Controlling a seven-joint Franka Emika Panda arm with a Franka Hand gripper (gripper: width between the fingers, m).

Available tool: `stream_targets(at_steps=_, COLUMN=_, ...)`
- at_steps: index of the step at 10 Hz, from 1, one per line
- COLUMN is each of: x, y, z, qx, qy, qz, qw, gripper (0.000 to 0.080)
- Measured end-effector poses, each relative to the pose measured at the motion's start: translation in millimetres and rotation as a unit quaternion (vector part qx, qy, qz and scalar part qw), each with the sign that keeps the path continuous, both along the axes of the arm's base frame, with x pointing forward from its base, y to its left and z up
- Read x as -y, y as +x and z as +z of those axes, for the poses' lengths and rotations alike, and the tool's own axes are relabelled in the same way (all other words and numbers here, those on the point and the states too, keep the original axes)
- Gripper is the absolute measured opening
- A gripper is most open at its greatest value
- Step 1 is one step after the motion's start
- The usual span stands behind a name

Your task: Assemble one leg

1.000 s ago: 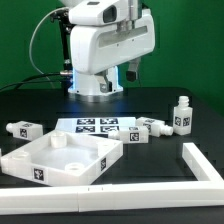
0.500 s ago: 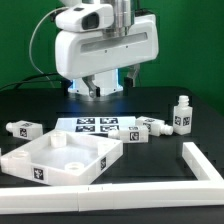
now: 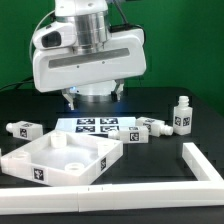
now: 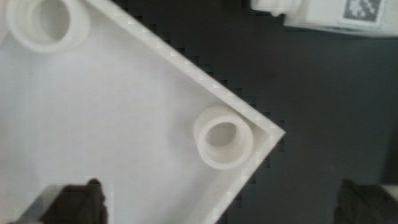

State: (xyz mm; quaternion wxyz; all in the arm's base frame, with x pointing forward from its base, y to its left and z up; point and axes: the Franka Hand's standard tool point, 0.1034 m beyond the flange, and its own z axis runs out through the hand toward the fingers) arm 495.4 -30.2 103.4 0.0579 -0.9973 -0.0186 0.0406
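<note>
Several legs, white chunky pegs with tags, are on the black table. One leg [image 3: 24, 129] lies at the exterior view's left, one [image 3: 181, 114] stands upright at the right, and two [image 3: 148, 128] lie near the middle. My gripper [image 3: 94, 95] hangs high above the table, open and empty. In the wrist view the gripper [image 4: 224, 205] has its dark fingertips [image 4: 75, 202] wide apart over a corner of the white tray-like panel [image 4: 107, 120], which has round holes. Part of one leg [image 4: 342, 12] shows beyond that corner.
The white square tray-like panel [image 3: 30, 165] lies at the front left of the exterior view. The long white L-shaped bar [image 3: 200, 165] runs along the front and right. The marker board [image 3: 95, 125] lies flat behind the panel, before the robot base.
The arm's hand has swung toward the exterior view's left and come nearer the camera, looming larger. The parts on the table have not moved.
</note>
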Motion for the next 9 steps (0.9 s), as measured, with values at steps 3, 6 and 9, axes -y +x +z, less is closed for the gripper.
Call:
stream_targets(at_steps=3, x=45.4, y=-4.5, z=-22.2, qx=-0.02, qy=-0.012, qz=-0.129, qw=0.991, gripper=0.0649)
stream_targets(at_steps=6, x=68.3, y=-5.3, z=-33.8, qx=-0.015, qy=-0.017, qz=-0.203, qw=0.979, gripper=0.0649)
stream_targets(at_steps=9, x=66.2, y=-6.0, z=-37.1, qx=-0.023, qy=-0.017, qz=-0.254, qw=0.967, gripper=0.0649)
